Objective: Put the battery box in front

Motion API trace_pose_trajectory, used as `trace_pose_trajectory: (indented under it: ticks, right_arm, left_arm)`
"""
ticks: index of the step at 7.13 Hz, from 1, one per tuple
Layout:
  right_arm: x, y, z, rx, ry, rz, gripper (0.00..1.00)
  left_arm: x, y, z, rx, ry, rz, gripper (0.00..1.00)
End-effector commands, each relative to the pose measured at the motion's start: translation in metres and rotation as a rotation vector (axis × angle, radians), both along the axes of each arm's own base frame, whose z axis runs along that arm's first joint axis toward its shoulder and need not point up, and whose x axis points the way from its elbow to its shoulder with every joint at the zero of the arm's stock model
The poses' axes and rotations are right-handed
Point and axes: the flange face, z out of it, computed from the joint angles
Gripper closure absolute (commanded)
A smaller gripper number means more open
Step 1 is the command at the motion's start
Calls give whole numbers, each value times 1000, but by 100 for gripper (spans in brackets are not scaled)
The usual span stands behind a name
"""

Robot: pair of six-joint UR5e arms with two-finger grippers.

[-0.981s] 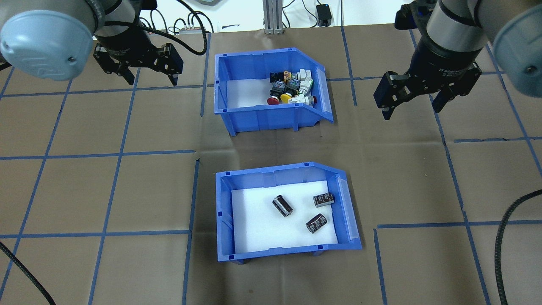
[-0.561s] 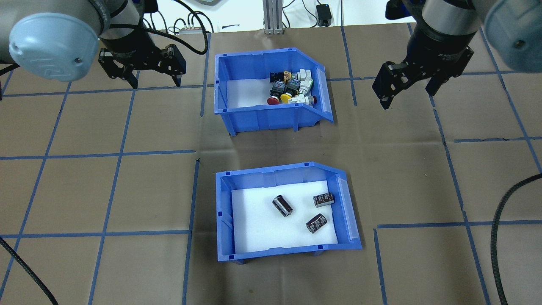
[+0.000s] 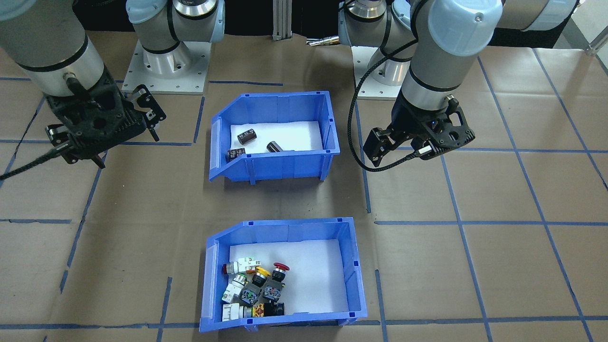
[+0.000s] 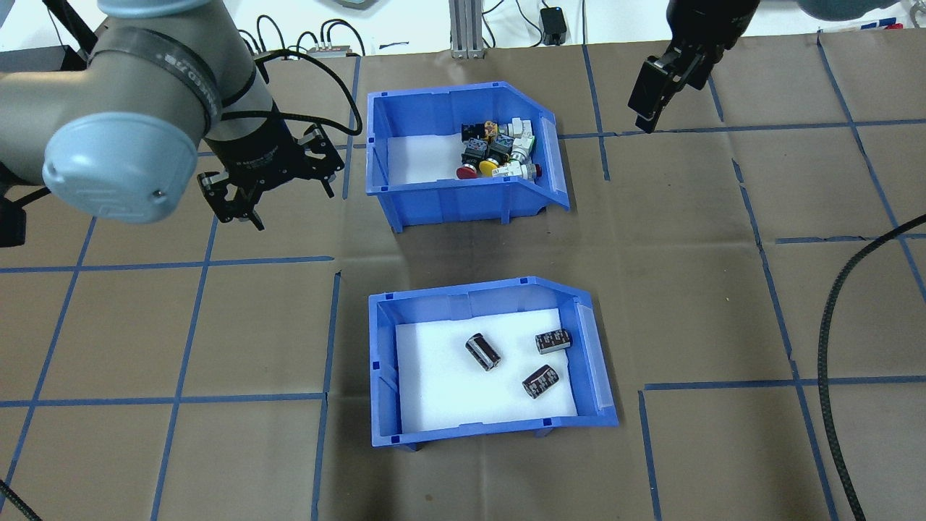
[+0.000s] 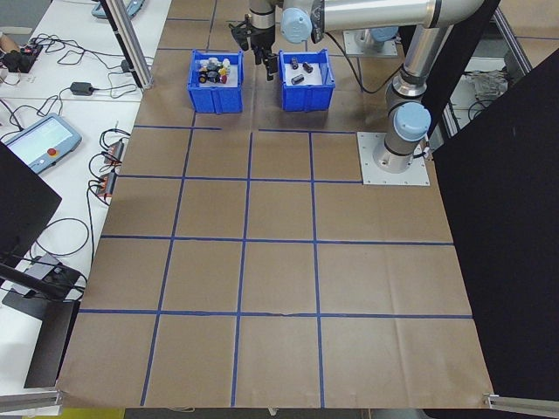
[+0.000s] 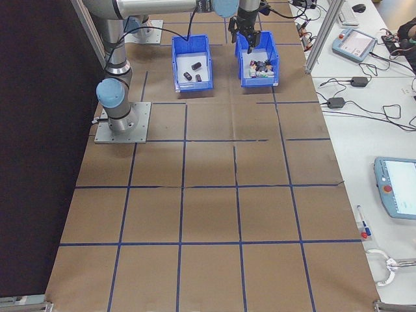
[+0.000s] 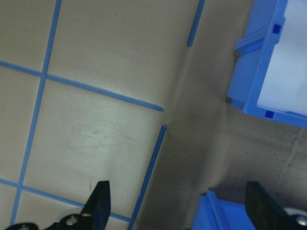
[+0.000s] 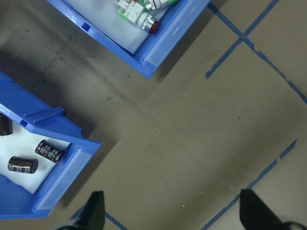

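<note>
When looked at from overhead, two blue bins on the brown paper (image 4: 217, 325) with its grid of blue tape, one behind the other and well apart. Nearer to the robot's base: the battery box (image 4: 470, 432), standing flat, open top upward, sloped cut-out side turned to the robot's right. Inside it, a white foam liner (image 4: 434, 383) with three dark cylinders (image 4: 482, 352) lying on their sides, none touching another; two of them close to the cut-out side, the third nearer the middle. Farther from the robot: the switch bin (image 4: 448, 197), same shape and same turn, holding a heap of red, yellow and white push-button switches (image 4: 499, 150) gathered toward its cut-out side.

Above bare paper, just beside the closed left wall of the switch bin: the left gripper (image 4: 289, 206), touching neither bin. Holding nothing, with jaws spread wide; confirmed in the left wrist view, with both dark fingers (image 7: 100, 203) far apart at the lower edge and corners of the two bins showing at the right of that view.

High above the paper, off to the right of the switch bin: the right gripper (image 4: 649, 98), seen almost edge-on from overhead. Also holding nothing, jaws wide, as told by the right wrist view with its fingers (image 8: 94, 211) far apart over paper, beside the cut-out ends of both bins.
</note>
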Motion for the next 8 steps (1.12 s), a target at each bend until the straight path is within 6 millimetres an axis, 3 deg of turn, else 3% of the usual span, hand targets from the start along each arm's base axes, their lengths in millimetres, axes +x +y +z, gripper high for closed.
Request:
trace_pose_trajectory:
  ticks: [1,3,5,6,8]
  right_arm:
    - [57,-13,-13,-40,5,319,0]
    - [122,-5,-39,-29,-1,507,0]
    - [197,23,-69,17,4,647,0]
    - [221,29,-86,37,12,740,0]
    - [250,22,-111,-20,11,767,0]
  left_arm:
    - [-66,63,-31,39,-34,299,0]
    - [-102,110,-55,104,-21,508,0]
    - [-117,145,-76,126,15,665,0]
    - [-127,153,-83,95,37,717,0]
    - [-138,177,-106,70,60,759,0]
